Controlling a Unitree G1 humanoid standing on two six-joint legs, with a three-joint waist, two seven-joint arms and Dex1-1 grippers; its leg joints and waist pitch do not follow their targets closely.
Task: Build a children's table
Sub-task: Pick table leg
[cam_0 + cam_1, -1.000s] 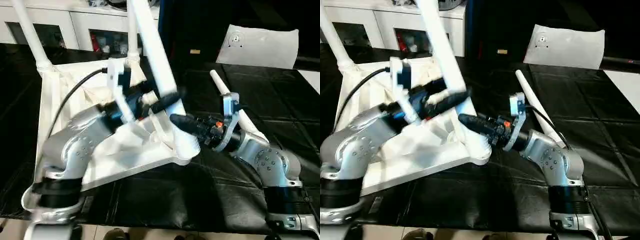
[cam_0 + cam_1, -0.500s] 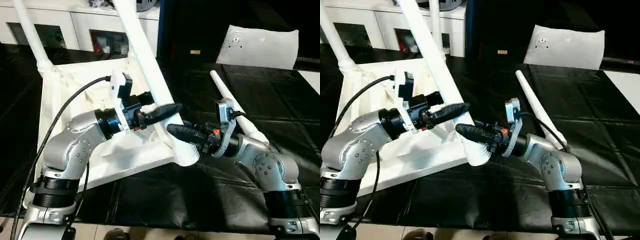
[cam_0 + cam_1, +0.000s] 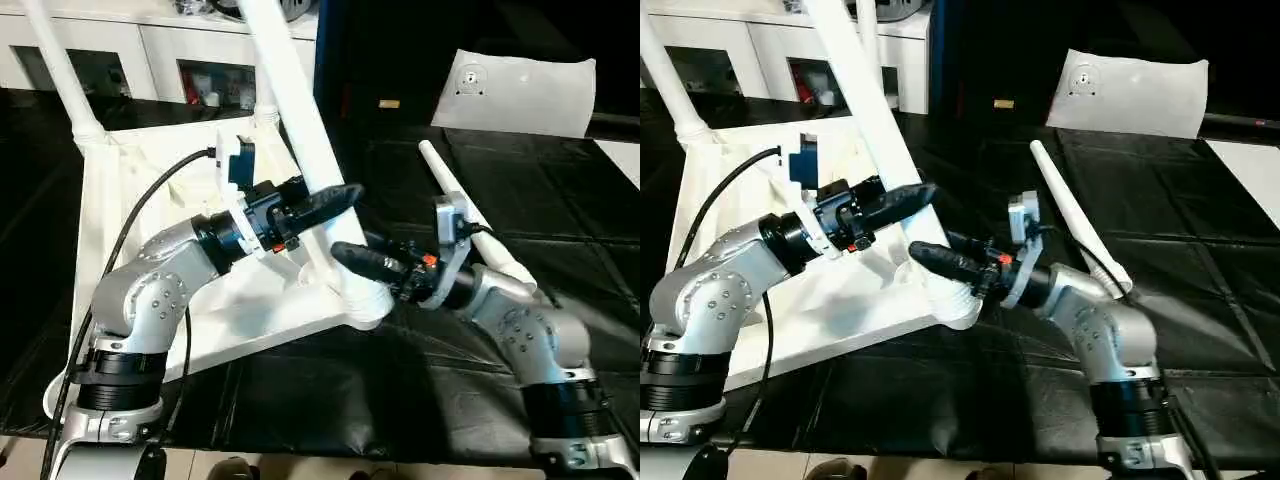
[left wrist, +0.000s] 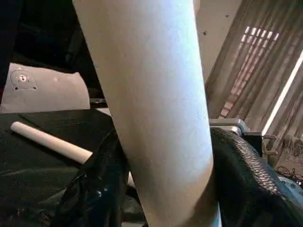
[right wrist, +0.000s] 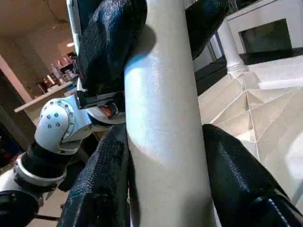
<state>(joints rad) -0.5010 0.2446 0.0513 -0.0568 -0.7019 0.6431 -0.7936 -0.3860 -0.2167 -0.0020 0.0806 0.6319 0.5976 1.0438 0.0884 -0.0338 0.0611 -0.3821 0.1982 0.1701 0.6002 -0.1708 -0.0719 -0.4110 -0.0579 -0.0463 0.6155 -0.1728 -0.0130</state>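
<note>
— Where is the children's table, and which way does it face?

— The table top lies upside down on the black worktop, ribbed underside up, its near right corner toward the robot. Two legs stand upright in the far corner sockets. A third leg has its foot at the near right corner socket; its long axis leans up and away to the left.

— And the fourth?

— The loose leg lies flat on the worktop to the right, its long axis running away from the robot, thin end farthest.

— What have the tools got?

— The left tool has its black fingers pressed on either side of the leaning leg, part-way closed around it. The right tool grips the same leg lower down, just above the socket, its fingers against both sides.

— Any containers?

— A white cabinet stands behind; what sits on its shelves is too small to tell.
</note>
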